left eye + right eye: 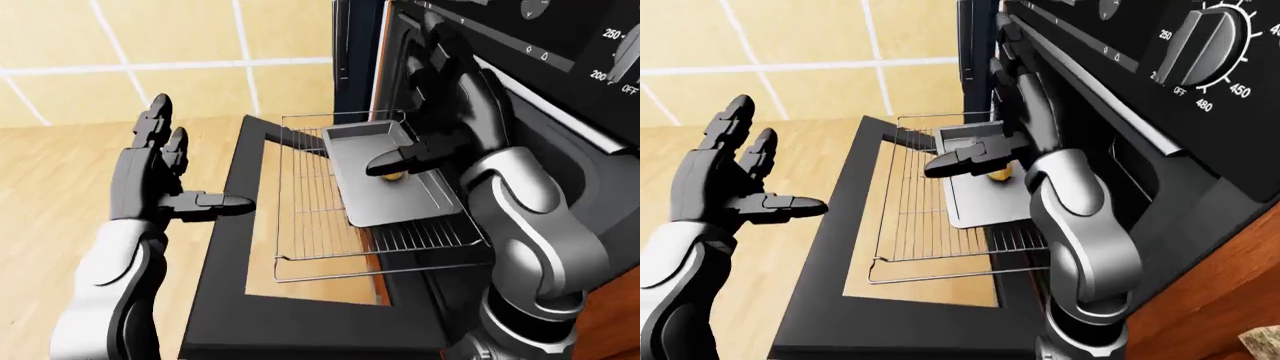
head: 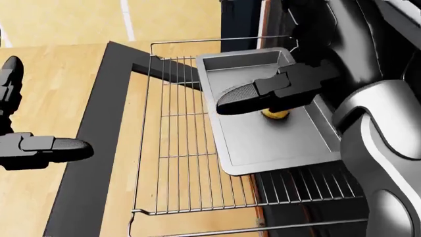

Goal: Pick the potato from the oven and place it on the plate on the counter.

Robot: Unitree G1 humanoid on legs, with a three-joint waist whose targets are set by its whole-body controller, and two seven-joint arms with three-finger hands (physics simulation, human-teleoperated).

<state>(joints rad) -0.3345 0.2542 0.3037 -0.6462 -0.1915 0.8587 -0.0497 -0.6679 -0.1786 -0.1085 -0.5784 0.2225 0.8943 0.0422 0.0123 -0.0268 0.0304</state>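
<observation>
A yellow potato (image 2: 275, 115) lies in a grey metal tray (image 2: 263, 145). The tray rests on a wire rack (image 2: 174, 148) pulled out over the open oven door (image 1: 232, 225). My right hand (image 2: 276, 84) hovers open just above the potato. Its thumb (image 2: 240, 101) points left and hides most of the potato, and the fingers reach up into the oven mouth. My left hand (image 1: 200, 154) is open, palm turned inward, left of the door and over the floor. No plate or counter shows in any view.
The oven's black front with its dial knobs (image 1: 1200, 45) stands at the right, close to my right arm. A wooden cabinet side (image 1: 1200, 300) is at the lower right. Wooden floor (image 1: 60, 187) and a tiled wall (image 1: 180, 45) lie to the left.
</observation>
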